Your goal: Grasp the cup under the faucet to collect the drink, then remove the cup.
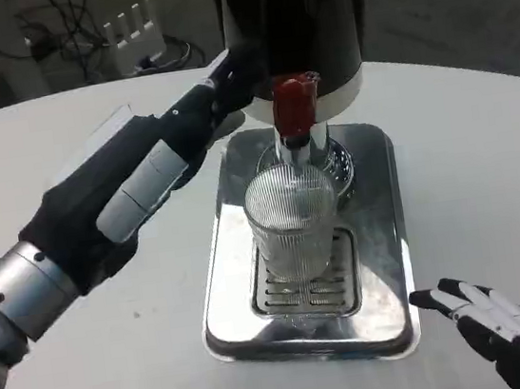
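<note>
A clear ribbed cup (293,224) stands upright on the grate of the silver drip tray (238,284), right under the faucet (295,151) with its red tap handle (294,104). No liquid is visible in the cup. My left arm reaches across from the lower left. Its dark left hand (214,100) is in the air by the dispenser, left of the red handle and above the cup. How its fingers lie is hard to make out. At the bottom right my right hand (493,322) rests low with its fingers apart, holding nothing, a short way right of the tray.
The black drink dispenser (290,18) with a white base ring towers at the back centre. White table (466,158) spreads on both sides; its curved front edge runs along the bottom. Cables and a white rack (133,29) lie on the floor behind.
</note>
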Controlling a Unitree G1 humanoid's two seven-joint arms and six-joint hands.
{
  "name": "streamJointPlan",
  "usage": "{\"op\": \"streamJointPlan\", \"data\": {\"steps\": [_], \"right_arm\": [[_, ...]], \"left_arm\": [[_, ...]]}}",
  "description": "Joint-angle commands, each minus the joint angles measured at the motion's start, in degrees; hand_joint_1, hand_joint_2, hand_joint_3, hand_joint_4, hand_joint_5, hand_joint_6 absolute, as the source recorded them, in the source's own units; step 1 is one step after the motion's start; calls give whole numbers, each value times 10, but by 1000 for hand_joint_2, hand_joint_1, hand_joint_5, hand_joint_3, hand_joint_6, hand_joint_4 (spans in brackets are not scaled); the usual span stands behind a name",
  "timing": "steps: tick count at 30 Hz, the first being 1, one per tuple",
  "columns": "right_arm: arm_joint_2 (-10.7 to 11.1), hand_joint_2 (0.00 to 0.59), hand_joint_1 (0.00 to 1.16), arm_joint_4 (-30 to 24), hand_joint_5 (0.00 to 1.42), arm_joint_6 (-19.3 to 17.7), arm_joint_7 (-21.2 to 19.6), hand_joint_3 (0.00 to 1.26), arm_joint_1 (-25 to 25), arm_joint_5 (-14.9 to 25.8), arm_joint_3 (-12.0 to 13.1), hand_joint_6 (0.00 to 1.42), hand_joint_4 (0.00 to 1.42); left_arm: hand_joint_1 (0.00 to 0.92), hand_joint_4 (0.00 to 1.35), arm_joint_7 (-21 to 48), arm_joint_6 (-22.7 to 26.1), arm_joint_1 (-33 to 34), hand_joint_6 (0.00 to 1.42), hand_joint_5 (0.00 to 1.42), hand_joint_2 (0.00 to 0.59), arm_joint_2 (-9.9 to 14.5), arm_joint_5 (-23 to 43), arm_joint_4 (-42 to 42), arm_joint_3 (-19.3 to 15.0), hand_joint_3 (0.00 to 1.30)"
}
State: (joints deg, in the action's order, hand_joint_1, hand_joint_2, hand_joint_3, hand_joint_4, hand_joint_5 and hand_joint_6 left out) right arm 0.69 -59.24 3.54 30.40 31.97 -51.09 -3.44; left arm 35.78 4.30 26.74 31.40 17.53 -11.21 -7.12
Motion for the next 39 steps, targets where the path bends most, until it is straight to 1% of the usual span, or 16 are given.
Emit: {"op": "streamJointPlan", "data": {"steps": [1,4,7,11,13,16,19,29,34,39], "right_arm": [[4,454,603,-7,0,6,-8,135,5,0,-3,0,31],[5,454,605,-7,0,7,-9,135,7,0,-3,0,31],[4,455,607,-6,0,7,-10,136,7,-1,-7,0,31],[5,455,608,-5,0,9,-12,136,6,-2,-10,0,31],[6,455,609,-5,0,10,-13,136,5,-1,-8,0,31],[8,455,610,-6,0,12,-15,136,6,1,-5,0,31],[10,455,611,-5,0,12,-16,136,8,3,-7,0,31],[15,455,611,-4,0,18,-18,136,6,5,-6,0,31],[17,455,611,-2,0,20,-20,136,3,5,-11,0,31],[21,455,612,-3,0,23,-21,136,3,5,-11,0,35]], "left_arm": [[0,0,3,-11,13,0,0,0,-5,9,24,-12,0],[0,0,5,-14,24,1,2,0,-9,12,40,-15,0],[0,0,14,-9,43,28,31,0,-6,18,60,-16,0],[0,10,27,-5,67,85,109,0,-6,24,88,-12,0],[0,41,35,-1,79,109,135,0,-5,28,100,-9,0],[0,108,48,5,93,177,200,0,-4,33,113,-7,54],[0,144,60,11,105,220,240,0,-2,34,119,-5,86],[0,160,63,4,126,225,257,0,-1,17,134,-2,101],[0,137,60,-1,136,220,249,0,-1,6,144,2,106],[0,126,54,-18,147,208,240,0,-17,-14,173,19,130]]}}
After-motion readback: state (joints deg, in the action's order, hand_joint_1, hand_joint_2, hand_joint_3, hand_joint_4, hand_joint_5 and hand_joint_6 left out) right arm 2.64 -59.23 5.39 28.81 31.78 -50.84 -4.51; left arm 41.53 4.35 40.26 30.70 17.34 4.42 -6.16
